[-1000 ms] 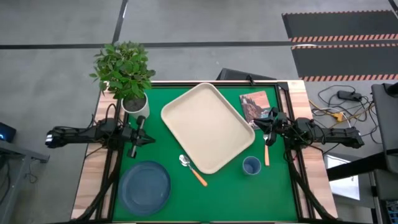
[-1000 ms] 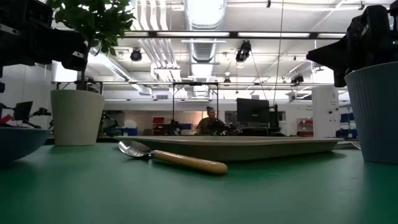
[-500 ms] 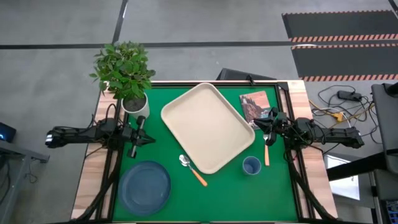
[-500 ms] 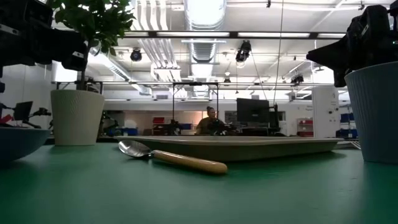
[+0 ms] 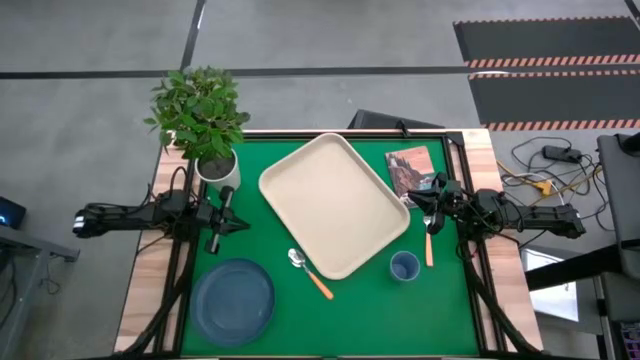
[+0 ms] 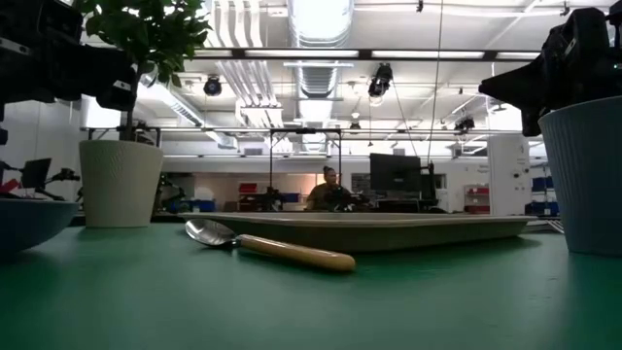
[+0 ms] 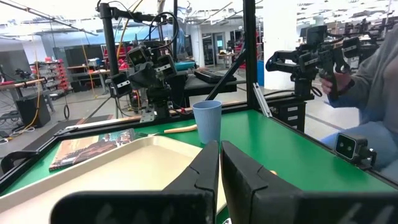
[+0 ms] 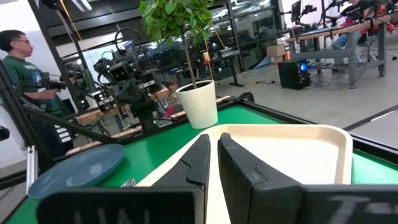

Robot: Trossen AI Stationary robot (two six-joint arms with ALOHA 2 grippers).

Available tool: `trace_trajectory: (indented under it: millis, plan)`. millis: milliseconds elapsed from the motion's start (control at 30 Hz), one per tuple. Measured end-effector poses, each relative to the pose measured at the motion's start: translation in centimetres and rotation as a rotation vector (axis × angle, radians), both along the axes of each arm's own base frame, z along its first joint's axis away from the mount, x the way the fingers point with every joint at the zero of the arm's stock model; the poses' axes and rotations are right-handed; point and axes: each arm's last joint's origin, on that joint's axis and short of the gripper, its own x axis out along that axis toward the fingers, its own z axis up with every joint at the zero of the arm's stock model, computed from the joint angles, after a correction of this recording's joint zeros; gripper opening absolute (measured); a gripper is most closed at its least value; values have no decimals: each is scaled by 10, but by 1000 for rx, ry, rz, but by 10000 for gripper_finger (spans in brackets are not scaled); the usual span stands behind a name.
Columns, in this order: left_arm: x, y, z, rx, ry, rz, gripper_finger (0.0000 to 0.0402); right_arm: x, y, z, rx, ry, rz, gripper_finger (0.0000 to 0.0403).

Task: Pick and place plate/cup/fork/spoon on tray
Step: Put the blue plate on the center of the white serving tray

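Observation:
The cream tray (image 5: 335, 203) lies tilted in the middle of the green table. The blue plate (image 5: 233, 298) lies at the near left. The spoon (image 5: 310, 273) lies by the tray's near edge. The blue cup (image 5: 404, 266) stands at the near right. The fork (image 5: 429, 241) lies just right of the tray. My left gripper (image 5: 238, 223) is shut and empty at the table's left, beside the plant pot. My right gripper (image 5: 418, 200) is shut and empty at the right, above the fork's tine end; it does not touch the fork.
A potted plant in a white pot (image 5: 216, 168) stands at the far left. A brown-covered book (image 5: 410, 171) lies at the far right, next to the tray. A person (image 8: 25, 62) stands beyond the table.

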Motion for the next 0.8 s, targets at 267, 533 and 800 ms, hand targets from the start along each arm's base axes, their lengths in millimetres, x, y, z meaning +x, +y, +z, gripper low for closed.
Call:
trace_trajectory:
  millis: [267, 533, 800]
  plan:
    - [-1, 0, 12, -89, -100, -8, 0, 0, 0, 0, 148, -41, 11, 22]
    - [-16, -1, 51, -412, -452, -142, 0, 0, 0, 0, 148, -40, 11, 22]
    - [-14, 2, 52, -504, -465, -80, 0, 0, 0, 0, 147, -37, 11, 22]
